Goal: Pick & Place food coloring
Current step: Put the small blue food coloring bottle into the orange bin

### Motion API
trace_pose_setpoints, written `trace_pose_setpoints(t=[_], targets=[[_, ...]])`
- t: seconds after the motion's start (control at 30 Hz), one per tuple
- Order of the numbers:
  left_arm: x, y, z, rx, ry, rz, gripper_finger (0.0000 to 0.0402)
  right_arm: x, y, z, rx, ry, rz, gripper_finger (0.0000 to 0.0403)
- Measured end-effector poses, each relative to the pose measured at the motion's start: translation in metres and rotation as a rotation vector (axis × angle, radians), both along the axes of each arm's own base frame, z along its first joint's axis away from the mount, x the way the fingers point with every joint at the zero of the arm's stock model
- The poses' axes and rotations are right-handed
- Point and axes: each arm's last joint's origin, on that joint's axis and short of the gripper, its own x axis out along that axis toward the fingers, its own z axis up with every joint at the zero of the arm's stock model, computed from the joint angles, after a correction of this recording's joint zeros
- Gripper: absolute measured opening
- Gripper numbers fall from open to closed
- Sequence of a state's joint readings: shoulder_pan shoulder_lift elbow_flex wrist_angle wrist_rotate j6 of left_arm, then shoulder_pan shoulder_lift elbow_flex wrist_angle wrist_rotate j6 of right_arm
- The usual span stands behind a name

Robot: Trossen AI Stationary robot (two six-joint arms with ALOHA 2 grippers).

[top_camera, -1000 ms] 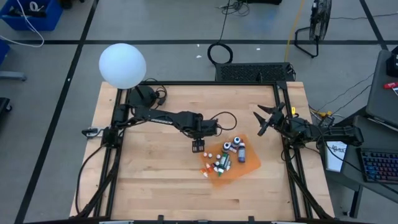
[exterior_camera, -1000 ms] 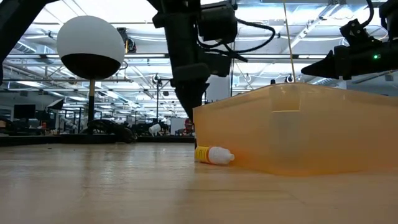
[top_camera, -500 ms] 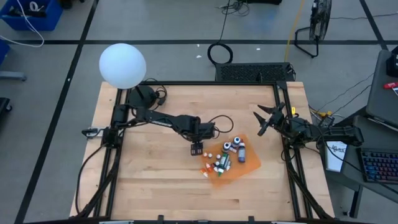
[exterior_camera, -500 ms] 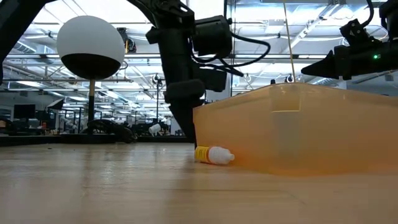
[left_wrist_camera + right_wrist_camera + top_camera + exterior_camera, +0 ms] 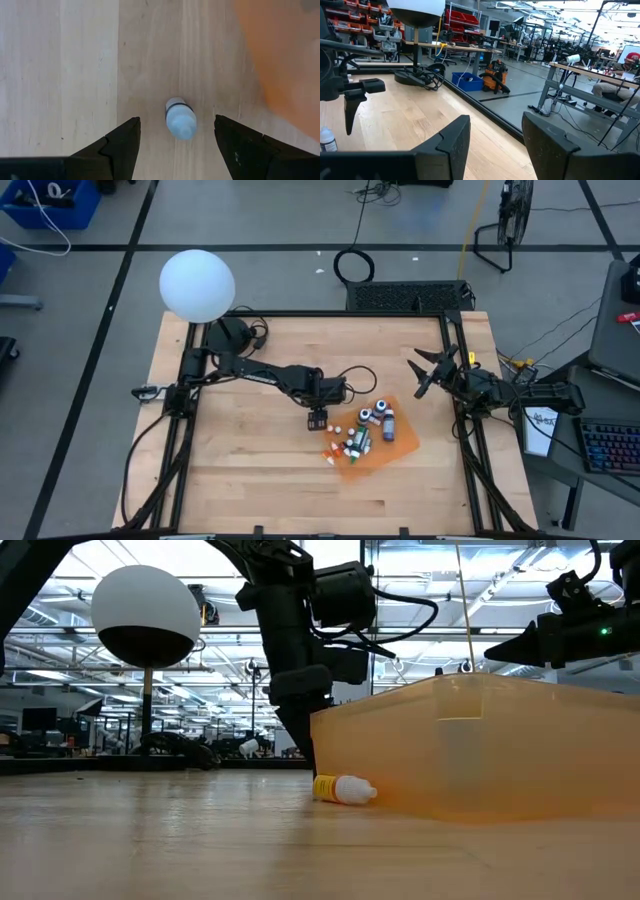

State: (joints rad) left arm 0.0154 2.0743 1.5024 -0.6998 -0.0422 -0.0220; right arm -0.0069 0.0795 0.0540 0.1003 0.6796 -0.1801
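Observation:
A small pale bottle (image 5: pixel 181 119) with a dark ring stands upright on the wood, just left of the orange tray (image 5: pixel 400 446). My left gripper (image 5: pixel 318 420) is open and points down over it. Its two fingers (image 5: pixel 122 142) stand on either side of the bottle without touching it. Several food coloring bottles (image 5: pixel 372 428) lie in the tray, and tiny whitish ones (image 5: pixel 338 428) lie beside it. A yellow-labelled bottle (image 5: pixel 345 789) lies against the tray's wall. My right gripper (image 5: pixel 424 372) is open and empty, raised at the far right.
The orange tray's wall (image 5: pixel 480 755) stands close to the right of my left gripper (image 5: pixel 305 745). A white globe lamp (image 5: pixel 197 285) stands at the table's far left corner. Bare wood lies to the left and near side of the tray.
My left gripper has gone down toward the table beside the tray, still open, and then has kept still over the small pale bottle.

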Motion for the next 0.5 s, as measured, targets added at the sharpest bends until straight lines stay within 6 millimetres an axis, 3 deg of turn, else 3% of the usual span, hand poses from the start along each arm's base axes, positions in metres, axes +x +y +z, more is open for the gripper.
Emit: trace_pose_setpoints(t=[0.23,0.5], targets=[[0.0001,-0.0014,0.0000,-0.042,-0.001,-0.030,0.0241,0.0000,0.0000,0.0000,0.000,0.000,0.000,0.0167],[0.0015,-0.0022,0.0004,-0.066,-0.016,-0.042,0.0150,0.0000,0.0000,0.0000,0.000,0.000,0.000,0.0167]])
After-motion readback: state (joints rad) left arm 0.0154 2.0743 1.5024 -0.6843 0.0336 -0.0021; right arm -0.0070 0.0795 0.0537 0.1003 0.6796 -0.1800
